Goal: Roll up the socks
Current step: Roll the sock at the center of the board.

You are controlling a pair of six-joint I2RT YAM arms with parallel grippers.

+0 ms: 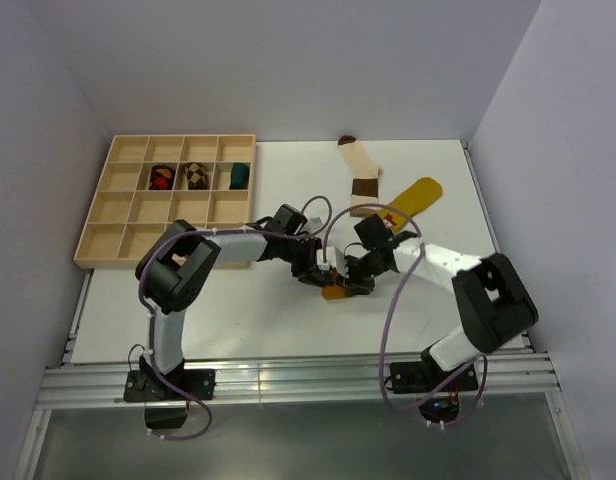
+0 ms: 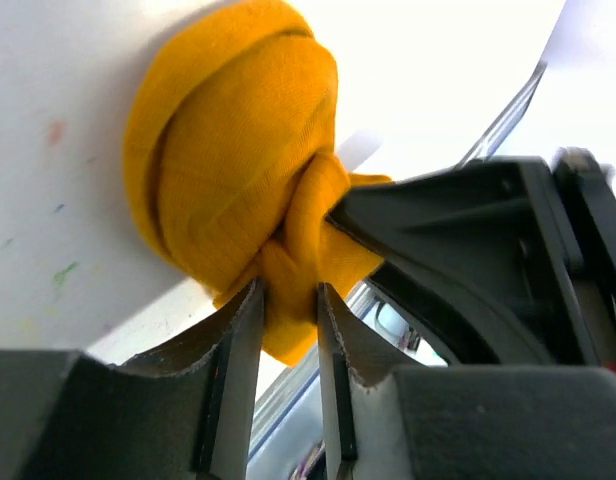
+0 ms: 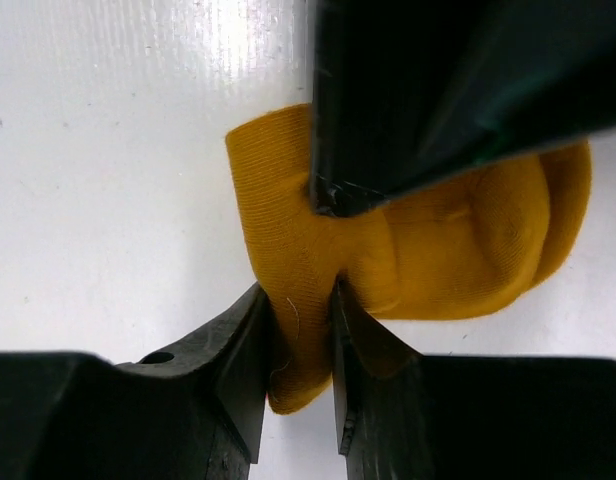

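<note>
A mustard-orange sock (image 1: 334, 291), partly rolled into a ball, lies at the table's middle between both grippers. In the left wrist view the rolled sock (image 2: 238, 150) rests on the white table, and my left gripper (image 2: 290, 300) is opening around a fold of it. In the right wrist view my right gripper (image 3: 300, 300) is shut on the sock's loose end (image 3: 458, 240). Both grippers, left (image 1: 323, 268) and right (image 1: 354, 272), meet over it. A cream sock with brown bands (image 1: 360, 165) and a bright yellow sock (image 1: 413, 197) lie flat farther back.
A wooden compartment tray (image 1: 113, 215) stands at the back left, holding a red-and-dark bundle (image 1: 162, 177), a brown-checkered bundle (image 1: 195, 176) and a teal bundle (image 1: 239, 175). The left gripper's dark finger (image 3: 438, 90) crosses the top of the right wrist view.
</note>
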